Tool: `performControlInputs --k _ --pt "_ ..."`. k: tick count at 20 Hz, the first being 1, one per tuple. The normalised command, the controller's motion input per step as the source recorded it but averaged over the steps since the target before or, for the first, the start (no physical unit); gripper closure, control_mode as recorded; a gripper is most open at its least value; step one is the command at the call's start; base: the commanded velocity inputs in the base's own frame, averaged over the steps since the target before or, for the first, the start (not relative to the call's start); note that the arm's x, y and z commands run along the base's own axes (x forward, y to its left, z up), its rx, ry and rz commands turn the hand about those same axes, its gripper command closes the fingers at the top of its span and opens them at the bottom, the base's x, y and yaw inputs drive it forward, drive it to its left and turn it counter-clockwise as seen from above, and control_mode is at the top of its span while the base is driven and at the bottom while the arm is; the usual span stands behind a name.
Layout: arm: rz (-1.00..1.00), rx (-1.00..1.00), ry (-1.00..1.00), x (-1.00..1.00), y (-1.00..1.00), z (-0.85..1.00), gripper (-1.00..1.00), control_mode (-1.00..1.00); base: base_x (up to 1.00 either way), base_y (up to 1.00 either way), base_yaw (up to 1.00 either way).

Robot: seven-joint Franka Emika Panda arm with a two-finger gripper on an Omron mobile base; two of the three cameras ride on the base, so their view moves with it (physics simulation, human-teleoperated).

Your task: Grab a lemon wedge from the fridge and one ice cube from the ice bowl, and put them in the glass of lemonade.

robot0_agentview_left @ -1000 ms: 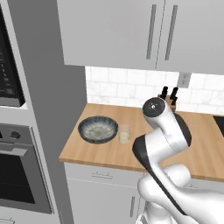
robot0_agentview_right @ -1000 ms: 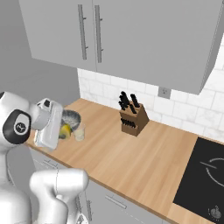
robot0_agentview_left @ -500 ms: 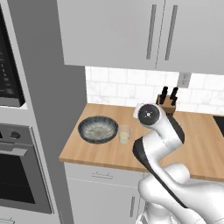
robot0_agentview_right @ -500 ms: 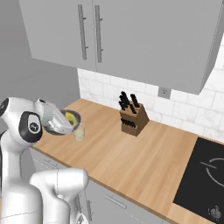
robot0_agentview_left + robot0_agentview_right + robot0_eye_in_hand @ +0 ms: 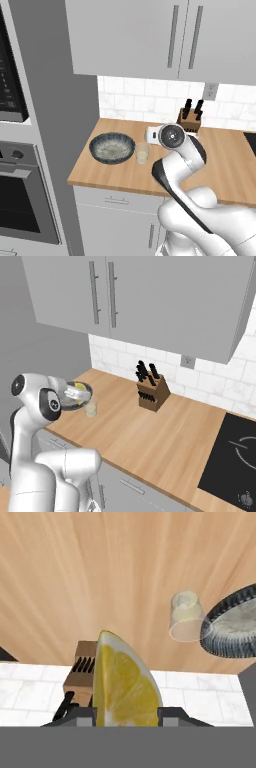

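Bowl (image 5: 112, 147): wide, shallow, dark speckled rim, pale inside; stands on the wooden counter (image 5: 125, 175) near its left end. What lies in it is too faint to make out.

Glass (image 5: 142, 153): small, clear, part full of pale yellowish drink; upright just beside the bowl, on its right.

Lemon wedge (image 5: 125, 682): bright yellow, cut face showing, clamped between the two fingers of the gripper (image 5: 126, 714), which is clenched on it. Held above the counter, close to the glass but apart from it.

Knife block (image 5: 152, 394): brown wood, dark handles sticking up; stands near the tiled wall, well apart from the glass.
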Motion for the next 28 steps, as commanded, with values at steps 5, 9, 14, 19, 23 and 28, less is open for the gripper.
performControlInputs --k 5,9,14,19,23,28 --pt "-0.03 0.03 0.01 0.36 0.13 -0.18 1.00 -1.00 0.00 0.00 0.00" --pt "0.00 0.08 0.06 0.50 0.28 -0.32 1.00 -1.00 0.00 0.00 0.00" --pt "0.00 0.04 0.07 0.59 0.23 -0.15 1.00 -1.00 0.00 0.00 0.00" --pt "0.00 0.00 0.01 0.54 0.15 -0.15 1.00 -1.00 0.00 0.00 0.00" --pt "0.00 -0.04 -0.03 0.30 0.05 -0.29 1.00 -1.00 0.00 0.00 0.00" --pt "0.00 -0.07 -0.18 0.10 0.01 -0.38 1.00 -1.00 0.00 0.00 0.00"
